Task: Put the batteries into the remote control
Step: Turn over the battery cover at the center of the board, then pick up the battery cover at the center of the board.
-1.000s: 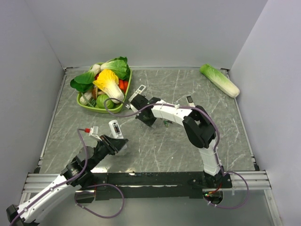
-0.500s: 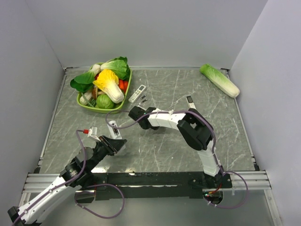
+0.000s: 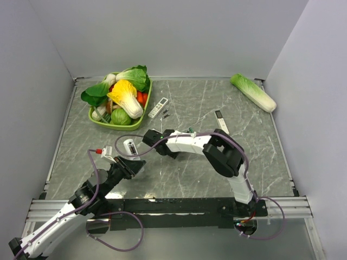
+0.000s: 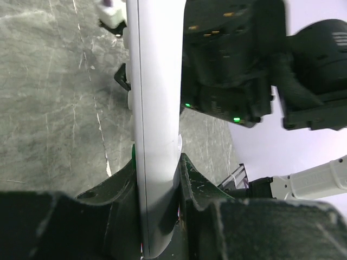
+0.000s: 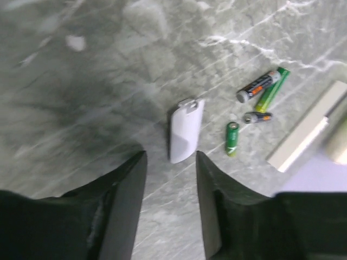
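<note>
My left gripper (image 3: pixel 129 163) (image 4: pixel 157 162) is shut on the white remote control (image 3: pixel 130 147) (image 4: pixel 156 97), which stands edge-on between its jaws. My right gripper (image 3: pixel 147 137) (image 5: pixel 171 157) hovers just right of that remote, open, with nothing between its fingers. In the right wrist view a white battery cover (image 5: pixel 186 130) lies flat on the table just beyond the fingertips. Two green and two black-and-orange batteries (image 5: pixel 232 138) lie loose to its right. From above, the batteries (image 3: pixel 166 113) are small dark specks. The right arm's black body (image 4: pixel 233 59) fills the left wrist view beside the remote.
A white remote with grey buttons (image 3: pixel 158 107) (image 5: pixel 306 127) lies by the batteries. A slim remote with a black end (image 3: pixel 221 122) lies mid-right. A green tray (image 3: pixel 103 121) of vegetables stands at the back left, and a napa cabbage (image 3: pixel 252 92) lies at the back right.
My right gripper has moved slightly nearer, and its jaws have opened. The left gripper has kept the remote and barely moved.
</note>
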`<state>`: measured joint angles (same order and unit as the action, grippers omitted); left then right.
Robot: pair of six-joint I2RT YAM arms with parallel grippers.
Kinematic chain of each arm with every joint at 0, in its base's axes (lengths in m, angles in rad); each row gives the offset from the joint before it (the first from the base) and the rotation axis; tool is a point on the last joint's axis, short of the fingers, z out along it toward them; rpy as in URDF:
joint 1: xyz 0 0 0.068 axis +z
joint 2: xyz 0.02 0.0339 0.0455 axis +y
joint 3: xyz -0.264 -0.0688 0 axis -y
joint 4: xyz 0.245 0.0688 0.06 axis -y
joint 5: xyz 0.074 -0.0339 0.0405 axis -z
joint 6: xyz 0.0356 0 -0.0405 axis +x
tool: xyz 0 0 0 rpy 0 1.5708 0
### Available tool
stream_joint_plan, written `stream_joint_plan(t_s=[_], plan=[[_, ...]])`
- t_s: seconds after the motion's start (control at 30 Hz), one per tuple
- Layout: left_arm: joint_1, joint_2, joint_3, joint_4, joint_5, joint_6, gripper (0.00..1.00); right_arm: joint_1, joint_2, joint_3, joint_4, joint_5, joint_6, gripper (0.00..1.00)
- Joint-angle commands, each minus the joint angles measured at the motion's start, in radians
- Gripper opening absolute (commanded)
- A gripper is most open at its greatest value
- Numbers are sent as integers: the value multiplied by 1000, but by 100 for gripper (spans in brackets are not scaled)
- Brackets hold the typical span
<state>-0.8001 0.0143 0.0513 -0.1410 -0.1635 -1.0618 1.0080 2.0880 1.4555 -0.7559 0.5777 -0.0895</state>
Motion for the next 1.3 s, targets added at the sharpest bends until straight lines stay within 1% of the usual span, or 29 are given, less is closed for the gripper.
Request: stream_joint_plan(t_s=[0.0, 0.1, 0.13, 0.17, 0.2, 0.23, 0.27, 0.3, 0.33, 0.37, 0.43, 0.5, 0.57, 0.6, 0.63, 0.7, 0.77, 0.8, 0.87, 0.93, 1.0, 1.1, 1.13, 1.17, 1.27], plan=[[-2, -48, 44, 7, -4, 20, 1, -15, -139, -49, 15, -188, 59, 53], [-2, -50, 36, 23, 5, 22, 1, -84, -232, -75, 35, -274, 80, 57], [-2, -50, 30, 27, 7, 23, 1, -107, -255, -84, 44, -330, 85, 59], [-2, -47, 28, 32, 13, 25, 1, -132, -302, -104, 56, -361, 88, 62], [-2, -48, 27, 38, 16, 28, 1, -184, -324, -116, 72, -393, 88, 63], [-2, -45, 22, 49, 19, 31, 1, -207, -347, -129, 102, -433, 88, 64], [-2, -45, 21, 53, 24, 34, 1, -229, -399, -159, 125, -497, 88, 72], [-2, -45, 19, 58, 27, 36, 1, -261, -425, -178, 150, -524, 88, 79], [-2, -45, 16, 66, 27, 40, 1, -270, -454, -214, 202, -533, 88, 91], [-2, -43, 13, 70, 31, 43, 1, -281, -501, -231, 225, -545, 88, 99], [-2, -40, 5, 90, 39, 49, 1, -302, -529, -239, 245, -549, 88, 100], [-2, -31, -7, 110, 50, 52, 1, -321, -523, -225, 222, -562, 68, 100], [-2, -22, -11, 133, 61, 57, 1, -328, -548, -250, 286, -572, 56, 100], [-2, 1, -11, 133, 62, 63, 1, -328, -563, -292, 320, -594, 53, 100], [-2, 15, -11, 158, 64, 66, 1, -328, -594, -314, 383, -605, 48, 100], [-2, 32, -8, 164, 64, 79, 1, -332, -589, -325, 398, -657, 33, 100], [-2, 52, -8, 182, 65, 91, 1, -338, -548, -278, 327, -676, 40, 100], [-2, 56, -11, 188, 67, 94, 1, -347, -492, -214, 288, -699, 19, 98], [-2, 76, -18, 213, 68, 102, 1, -352, -439, -152, 207, -717, 7, 91], [-4, 96, -18, 225, 78, 106, 1, -353, -379, -90, 176, -760, -18, 86], [-2, 110, -14, 233, 82, 118, 1, -355, -317, -29, 109, -750, -35, 81], [-2, 130, -13, 245, 91, 132, 1, -353, -258, 28, 44, -730, -59, 77], [-2, 133, -14, 250, 93, 132, 1, -353, -249, 35, 38, -734, -62, 77], [-2, 134, -19, 257, 94, 135, 1, -353, -240, 51, 29, -737, -65, 74], [-2, 147, -33, 291, 101, 134, 1, -348, -201, 75, -3, -736, -79, 71]])
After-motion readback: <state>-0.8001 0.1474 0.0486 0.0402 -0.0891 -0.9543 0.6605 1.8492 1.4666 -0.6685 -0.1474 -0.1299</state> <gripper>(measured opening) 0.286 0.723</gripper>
